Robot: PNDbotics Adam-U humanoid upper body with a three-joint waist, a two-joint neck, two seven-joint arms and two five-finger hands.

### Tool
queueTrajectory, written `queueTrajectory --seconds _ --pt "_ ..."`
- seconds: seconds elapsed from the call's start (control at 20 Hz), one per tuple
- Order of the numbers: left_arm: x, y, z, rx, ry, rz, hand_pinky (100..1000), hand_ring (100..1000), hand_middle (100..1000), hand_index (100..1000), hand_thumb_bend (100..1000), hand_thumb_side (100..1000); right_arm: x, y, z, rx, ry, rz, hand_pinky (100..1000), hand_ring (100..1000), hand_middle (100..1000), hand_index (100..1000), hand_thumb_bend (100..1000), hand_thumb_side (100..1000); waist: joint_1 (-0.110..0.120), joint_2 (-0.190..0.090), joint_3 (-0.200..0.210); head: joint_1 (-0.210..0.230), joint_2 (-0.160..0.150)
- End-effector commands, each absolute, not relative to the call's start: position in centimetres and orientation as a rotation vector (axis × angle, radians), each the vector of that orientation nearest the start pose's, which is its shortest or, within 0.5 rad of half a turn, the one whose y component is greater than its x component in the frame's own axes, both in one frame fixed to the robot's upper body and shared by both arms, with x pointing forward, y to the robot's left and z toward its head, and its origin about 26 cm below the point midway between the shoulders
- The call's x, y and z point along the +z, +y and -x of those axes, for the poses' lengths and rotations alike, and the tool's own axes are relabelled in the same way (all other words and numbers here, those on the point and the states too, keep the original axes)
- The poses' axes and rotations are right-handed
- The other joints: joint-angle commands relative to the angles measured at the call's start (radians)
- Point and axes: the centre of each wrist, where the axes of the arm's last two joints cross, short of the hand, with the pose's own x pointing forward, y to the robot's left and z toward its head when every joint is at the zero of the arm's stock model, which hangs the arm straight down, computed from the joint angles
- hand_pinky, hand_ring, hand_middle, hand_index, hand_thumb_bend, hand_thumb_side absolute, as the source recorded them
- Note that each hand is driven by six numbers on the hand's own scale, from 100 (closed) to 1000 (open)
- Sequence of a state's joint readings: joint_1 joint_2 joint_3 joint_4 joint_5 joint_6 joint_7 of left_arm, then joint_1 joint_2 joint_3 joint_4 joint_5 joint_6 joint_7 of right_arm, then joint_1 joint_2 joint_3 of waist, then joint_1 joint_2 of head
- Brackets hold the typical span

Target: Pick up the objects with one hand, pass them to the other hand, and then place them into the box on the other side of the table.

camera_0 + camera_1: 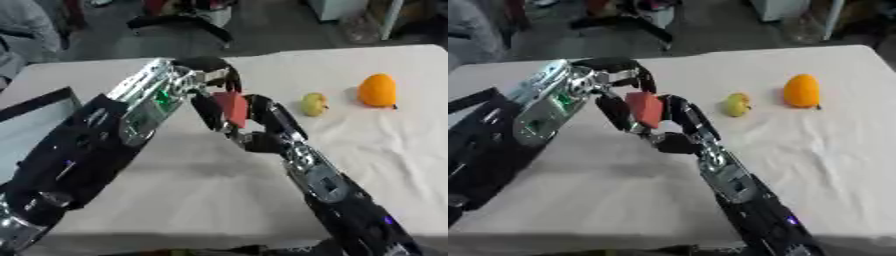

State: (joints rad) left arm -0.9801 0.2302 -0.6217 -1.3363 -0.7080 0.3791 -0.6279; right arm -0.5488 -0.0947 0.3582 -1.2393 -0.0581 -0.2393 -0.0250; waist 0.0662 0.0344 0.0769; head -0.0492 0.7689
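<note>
**Red block changes hands above mid-bench**

Your right hand (pixel 254 125) holds the red block (pixel 233 108) upright above the bench (pixel 201 185), its fingers curled round the block's lower half. Your left hand (pixel 208 75) reaches in from 10 o'clock, fingers bent over the block's top edge; whether they clamp it yet, you cannot tell. The box (pixel 39 107) waits at 9 o'clock. A yellow-green fruit (pixel 314 104) and an orange fruit (pixel 378 90) sit at 2 o'clock.
</note>
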Motion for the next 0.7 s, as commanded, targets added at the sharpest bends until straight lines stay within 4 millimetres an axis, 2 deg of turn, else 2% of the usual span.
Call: queueTrajectory --seconds 0.05,0.45,0.7 --pt "21.52 6.11 -40.06 -1.690 -1.362 -0.574 837 770 648 721 350 131 6.93 -12.08 -38.62 0.520 -1.979 -0.291 719 627 531 559 100 100 0.001 0.005 0.000 0.004 0.001" --pt "21.37 6.05 -40.13 -1.711 -1.361 -0.580 806 687 512 577 263 100 6.86 -12.11 -38.64 0.521 -1.982 -0.292 721 630 533 564 100 100 0.003 0.006 -0.002 0.006 0.001" --pt "21.58 6.04 -40.00 -1.726 -1.375 -0.602 793 644 473 527 280 100 6.76 -12.19 -38.67 0.539 -1.981 -0.278 724 640 545 578 100 100 0.003 0.007 -0.003 0.006 0.001"
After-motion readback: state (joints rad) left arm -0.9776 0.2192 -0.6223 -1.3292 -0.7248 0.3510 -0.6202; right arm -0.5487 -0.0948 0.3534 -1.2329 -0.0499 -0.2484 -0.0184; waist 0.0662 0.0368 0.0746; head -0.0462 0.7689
